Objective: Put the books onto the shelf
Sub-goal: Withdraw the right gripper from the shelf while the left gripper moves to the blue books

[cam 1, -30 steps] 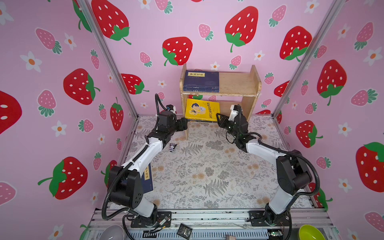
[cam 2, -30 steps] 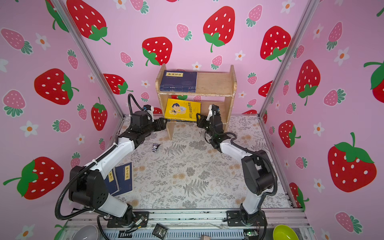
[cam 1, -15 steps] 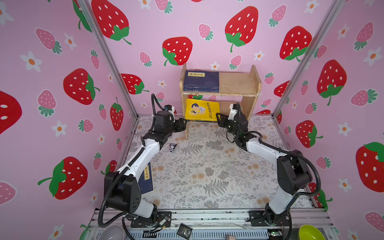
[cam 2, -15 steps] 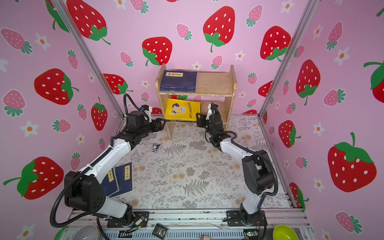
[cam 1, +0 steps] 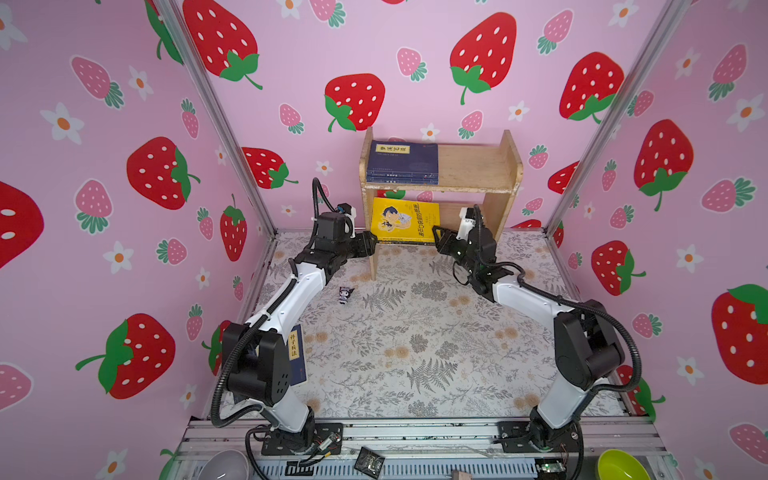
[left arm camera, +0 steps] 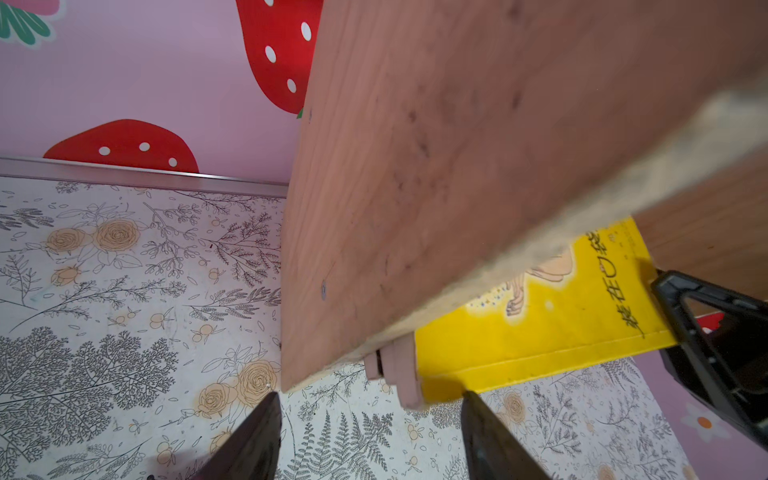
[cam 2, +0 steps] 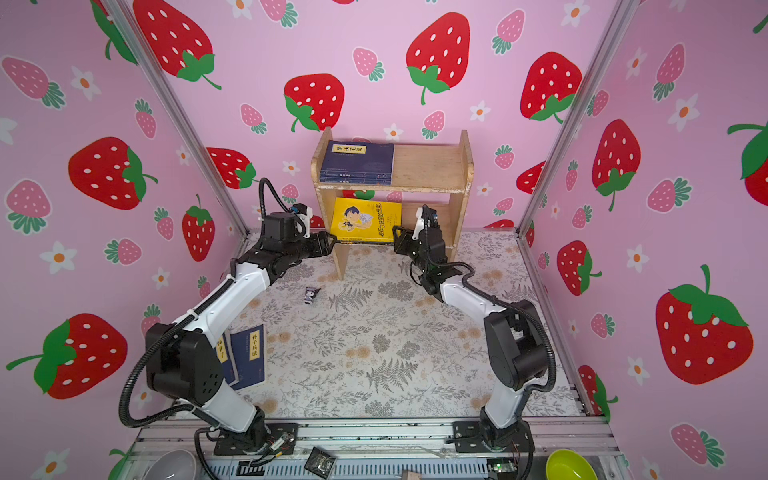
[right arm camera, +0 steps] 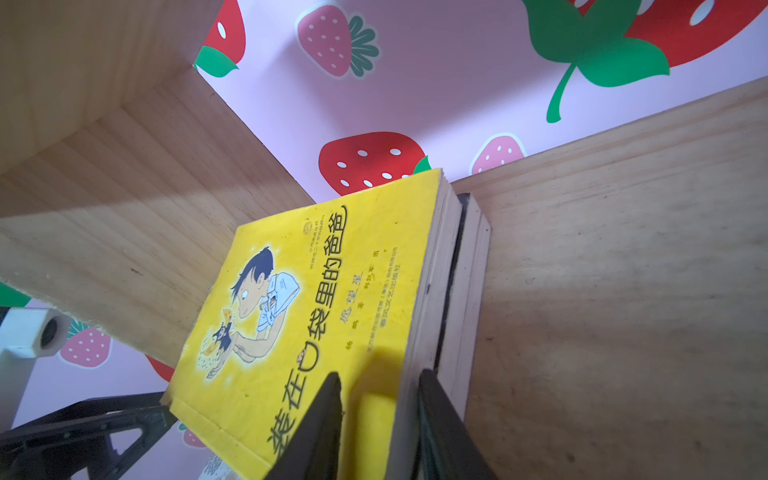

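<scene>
Right fingers (right arm camera: 320,436) pinch the yellow book (right arm camera: 316,291) in the shelf (right arm camera: 623,291). Left fingers (left arm camera: 257,444) are apart beside it. Next should come letting go.

Pink walls (cam 1: 291,62) printed with red strawberries and white flowers enclose a tabletop (cam 1: 415,332) in grey fern print; aluminium posts (cam 1: 217,120) stand at the corners.

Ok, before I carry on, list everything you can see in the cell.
shelf: one, light wood, back centre.
navy stack: count unclear, navy, upper tier's left end.
yellow book: one, yellow, lower tier, atop darker books.
floor books: two, navy, on the mat by the left arm's base.
figurine: one, dark, on the mat near the shelf's left leg.
grey bowl: one, front left corner.
green bowl: one, front right corner.
left gripper: one, black, open at the shelf's left panel.
right gripper: one, black, shut on yellow book.
</scene>
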You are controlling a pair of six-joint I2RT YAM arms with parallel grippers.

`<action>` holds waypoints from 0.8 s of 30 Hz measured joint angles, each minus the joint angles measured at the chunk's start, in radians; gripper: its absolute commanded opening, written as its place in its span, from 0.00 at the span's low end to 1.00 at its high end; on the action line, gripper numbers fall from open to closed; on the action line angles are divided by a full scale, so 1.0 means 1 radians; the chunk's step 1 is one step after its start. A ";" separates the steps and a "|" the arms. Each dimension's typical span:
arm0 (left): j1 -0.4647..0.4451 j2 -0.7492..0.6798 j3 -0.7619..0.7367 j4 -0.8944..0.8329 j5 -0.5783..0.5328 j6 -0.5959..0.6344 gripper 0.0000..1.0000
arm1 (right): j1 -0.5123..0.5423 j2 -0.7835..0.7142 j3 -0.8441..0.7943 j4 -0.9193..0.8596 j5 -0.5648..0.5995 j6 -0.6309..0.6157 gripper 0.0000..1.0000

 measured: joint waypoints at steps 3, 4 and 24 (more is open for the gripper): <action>0.001 0.008 0.017 0.000 -0.002 0.000 0.69 | 0.000 0.000 0.000 0.000 -0.002 0.000 0.33; 0.002 0.010 0.021 0.000 -0.005 -0.002 0.69 | -0.001 0.000 0.000 0.000 -0.002 0.000 0.34; 0.023 -0.320 -0.191 -0.092 -0.299 -0.116 0.92 | -0.006 -0.153 -0.026 -0.052 -0.025 -0.087 0.83</action>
